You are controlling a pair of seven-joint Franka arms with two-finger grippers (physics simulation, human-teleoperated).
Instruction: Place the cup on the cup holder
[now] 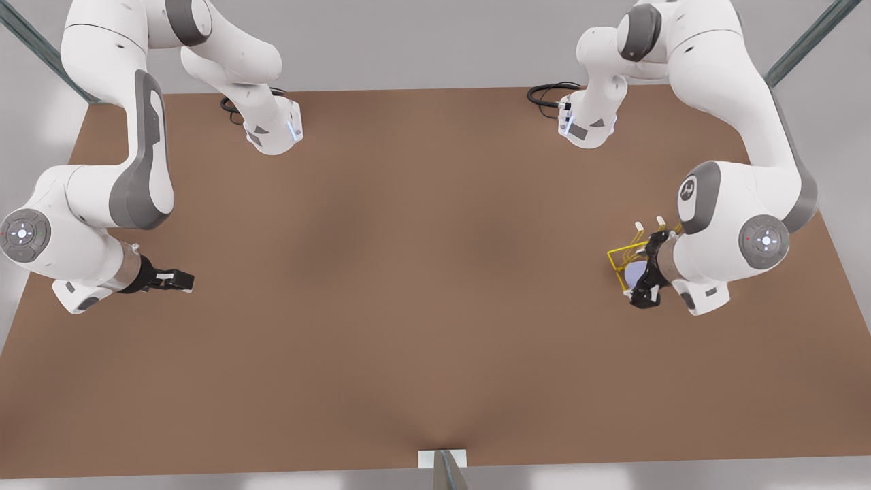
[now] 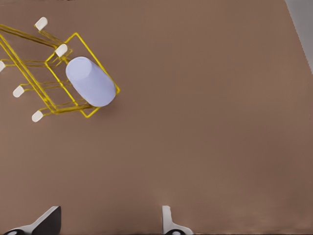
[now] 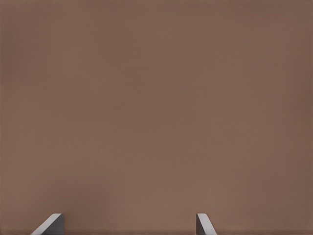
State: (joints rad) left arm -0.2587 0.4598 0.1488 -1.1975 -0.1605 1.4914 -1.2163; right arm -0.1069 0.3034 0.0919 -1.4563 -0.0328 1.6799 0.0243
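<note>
The lavender-blue cup (image 2: 90,82) rests tilted on the yellow wire cup holder (image 2: 68,40), over one of its white-tipped prongs. In the front view the cup (image 1: 634,274) and cup holder (image 1: 620,256) stand at the front view's right. My left gripper (image 1: 650,269) hovers just over them. It is open, and its fingertips (image 2: 168,223) stand wide apart over bare table, clear of the cup. My right gripper (image 1: 170,280) waits open at the front view's left, low over the table, with nothing between its fingertips (image 3: 203,224).
The brown table (image 1: 422,272) stretches wide between the two arms. Both arm bases and black cables (image 1: 548,94) sit along the back edge. A small grey post (image 1: 442,466) stands at the front edge.
</note>
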